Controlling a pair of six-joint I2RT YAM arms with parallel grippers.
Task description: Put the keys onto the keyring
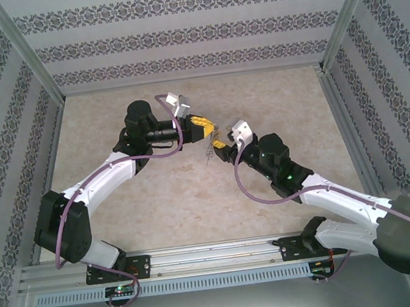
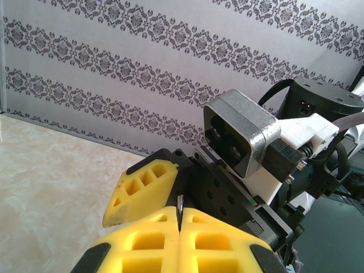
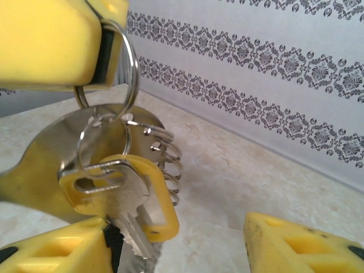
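One key [image 3: 122,187] appears already threaded, hanging from the keyring [image 3: 132,62], which the closed left jaws pinch above the tabletop [image 3: 227,170]. Right jaws stand apart, empty, beside its blade; letting go likely remains.

mid-table | keyring [image 3: 132,62] hangs under left gripper [image 1: 201,123] | key [image 3: 122,190] on keyring | right gripper [image 3: 182,242] just below key
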